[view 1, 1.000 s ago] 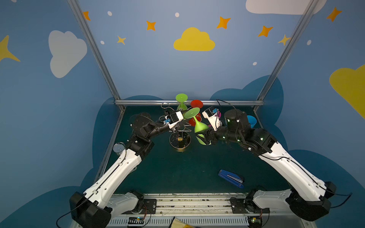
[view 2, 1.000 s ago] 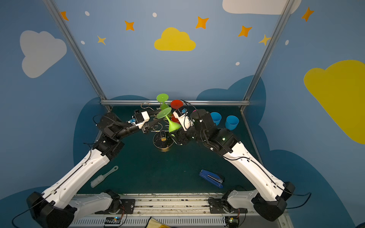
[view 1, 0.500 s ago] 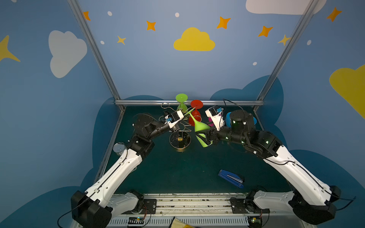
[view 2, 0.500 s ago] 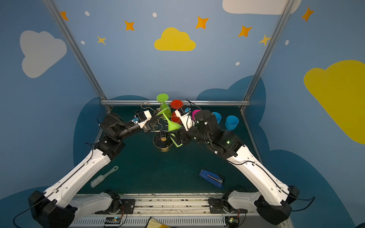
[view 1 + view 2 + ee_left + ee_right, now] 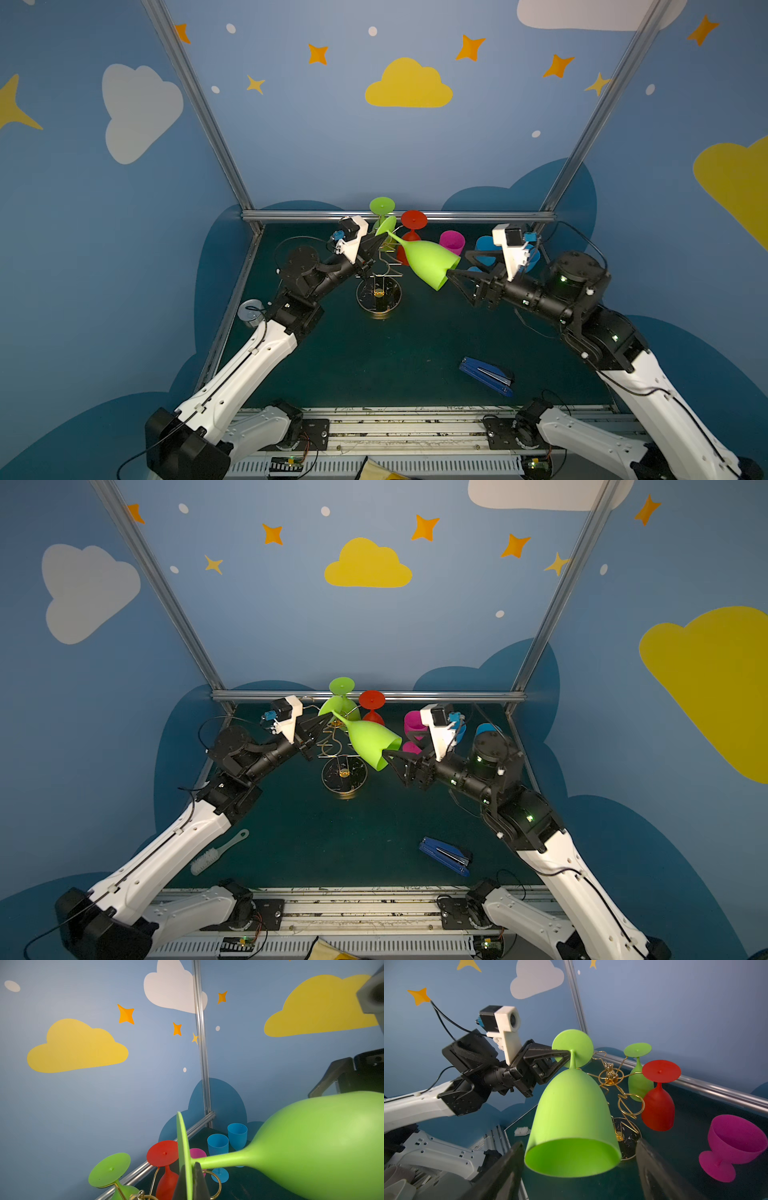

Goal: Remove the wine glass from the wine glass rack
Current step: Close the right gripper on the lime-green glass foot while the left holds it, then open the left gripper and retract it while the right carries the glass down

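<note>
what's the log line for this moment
left end effector: shut on held glass foot | right end effector: open at its bowl | rack: red glass, green glass hang

dark green table mat, clock read from its centre, 12 at the back wall.
- wine glass rack: round base stood on the mat at 12.
- magenta goblet: upright at 1.
- two blue cups: upright, side by side at 2, back corner.
- blue stapler: flat at 4.
- white brush: flat at 8.
- small grey round item: at 9, kind unclear.
</note>
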